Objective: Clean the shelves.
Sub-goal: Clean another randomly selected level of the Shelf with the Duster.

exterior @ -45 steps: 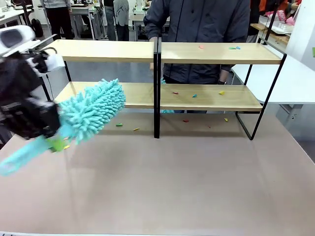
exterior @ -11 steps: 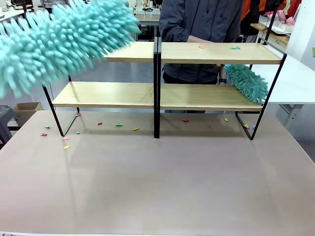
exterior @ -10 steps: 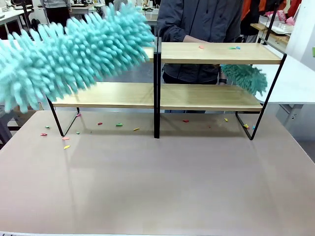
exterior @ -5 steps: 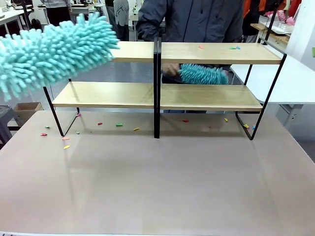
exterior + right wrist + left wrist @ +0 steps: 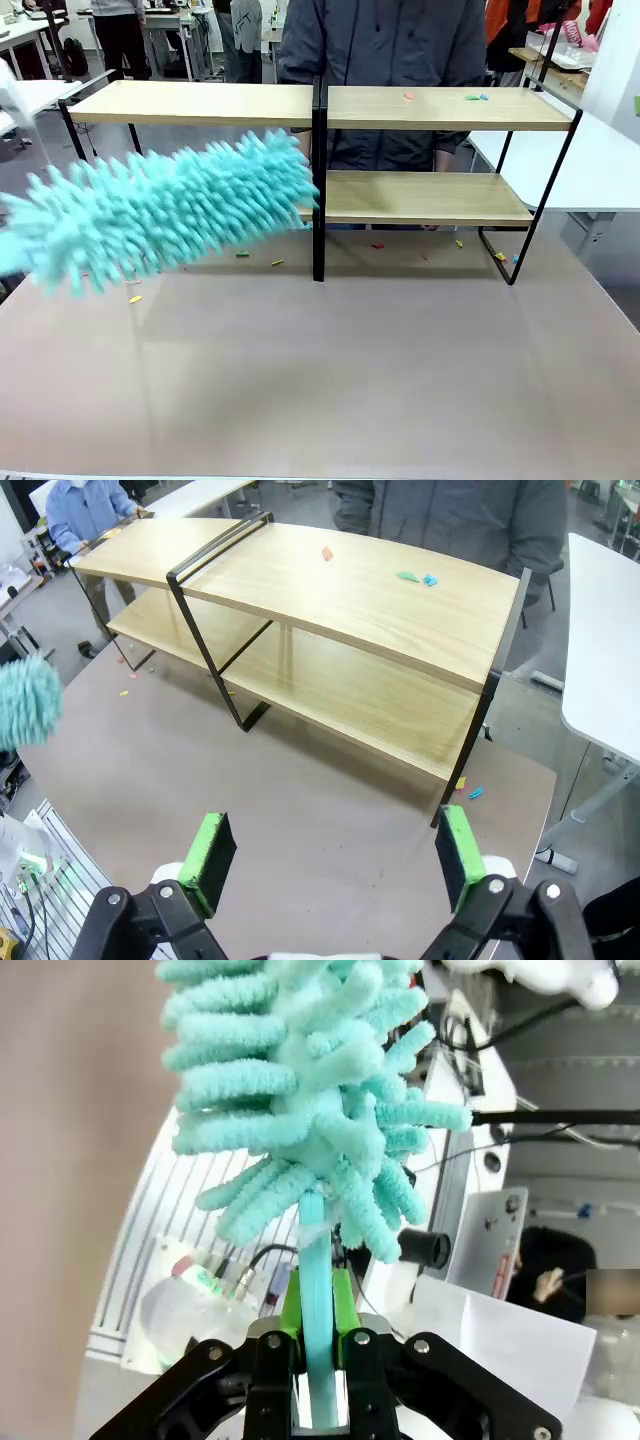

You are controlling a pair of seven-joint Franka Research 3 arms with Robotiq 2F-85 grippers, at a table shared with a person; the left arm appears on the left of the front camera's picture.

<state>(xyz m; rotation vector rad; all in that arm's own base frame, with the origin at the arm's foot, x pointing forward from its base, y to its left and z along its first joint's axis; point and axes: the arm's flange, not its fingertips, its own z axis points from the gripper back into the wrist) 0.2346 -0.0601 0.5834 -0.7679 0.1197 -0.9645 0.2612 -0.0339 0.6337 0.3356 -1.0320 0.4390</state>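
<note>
my left claw point(image 5: 318, 1305) is clenched on one fluffy turquoise microfibre duster point(image 5: 170, 215), its thin handle pinched between my two green pads point(image 5: 291, 1305). the blurred head hangs before the lower left board, tip near the one black upright. the wide two-tier shelves point(image 5: 430, 108), four light-wood boards in a black frame, stand on the brown worktop point(image 5: 350, 380), one person in a dark jacket point(image 5: 385, 50) behind. three coloured scraps point(image 5: 407, 576) lie on the top right board. my right claw point(image 5: 335, 858) hangs released, empty.
</note>
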